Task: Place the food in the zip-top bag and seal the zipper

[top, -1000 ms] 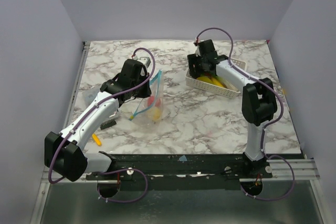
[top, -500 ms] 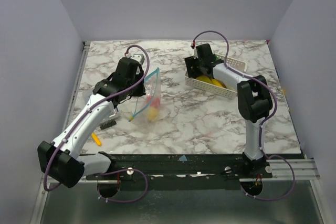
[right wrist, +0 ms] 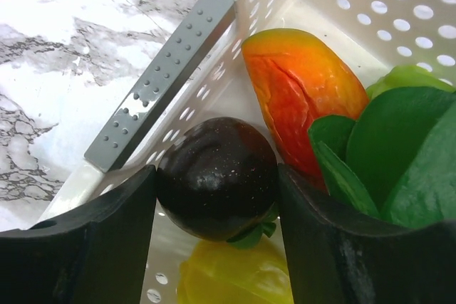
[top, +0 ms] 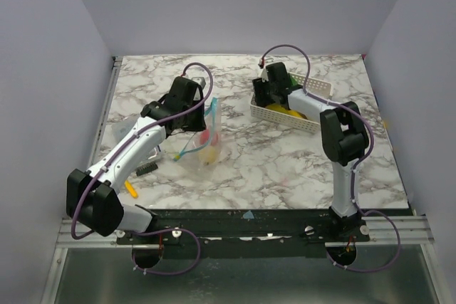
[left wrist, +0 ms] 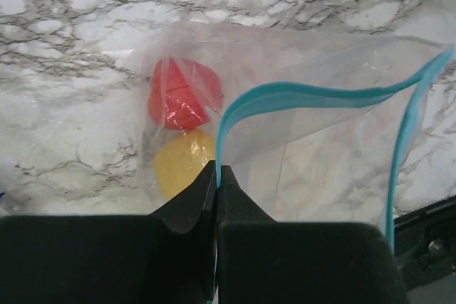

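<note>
My left gripper [left wrist: 217, 170] is shut on the light blue zipper [left wrist: 306, 94] of the clear zip-top bag [left wrist: 320, 147], pinching one lip so the mouth gapes. Inside the bag lie a red food piece [left wrist: 182, 94] and a yellow one [left wrist: 182, 161]. From above, the left gripper [top: 201, 115] holds the bag [top: 203, 140] up at table centre-left. My right gripper [right wrist: 216, 176] is down in the white basket [right wrist: 235, 76], its fingers pressed against both sides of a dark purple fruit [right wrist: 214, 169]. An orange-red food [right wrist: 306, 97], green leaves [right wrist: 388, 140] and a yellow food [right wrist: 235, 275] crowd round it.
The white perforated basket [top: 313, 120] stands at the back right with my right gripper [top: 274, 94] over its left end. A small yellow-orange item [top: 130, 189] and a dark object [top: 147, 167] lie near the left arm. Walls close in the table's sides.
The left gripper has stayed in about the same place, holding the bag's edge. The right gripper has stayed at the basket's left end and narrowed onto the purple fruit.
</note>
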You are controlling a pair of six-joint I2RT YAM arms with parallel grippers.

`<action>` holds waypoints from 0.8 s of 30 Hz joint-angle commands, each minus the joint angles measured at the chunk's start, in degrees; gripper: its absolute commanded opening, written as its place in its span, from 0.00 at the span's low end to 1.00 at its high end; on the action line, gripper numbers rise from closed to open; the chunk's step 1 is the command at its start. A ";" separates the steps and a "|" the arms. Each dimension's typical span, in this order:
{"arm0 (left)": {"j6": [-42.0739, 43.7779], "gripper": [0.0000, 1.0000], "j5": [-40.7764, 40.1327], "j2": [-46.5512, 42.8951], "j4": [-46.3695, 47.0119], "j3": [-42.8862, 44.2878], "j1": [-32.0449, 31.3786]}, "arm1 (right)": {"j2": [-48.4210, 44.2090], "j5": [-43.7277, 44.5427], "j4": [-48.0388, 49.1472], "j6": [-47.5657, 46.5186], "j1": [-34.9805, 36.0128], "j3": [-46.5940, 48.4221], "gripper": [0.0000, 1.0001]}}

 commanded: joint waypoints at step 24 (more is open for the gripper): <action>-5.37 0.00 7.33 -6.69 5.47 -2.28 -0.03 | -26.08 -18.13 -4.29 14.93 0.02 -6.43 0.08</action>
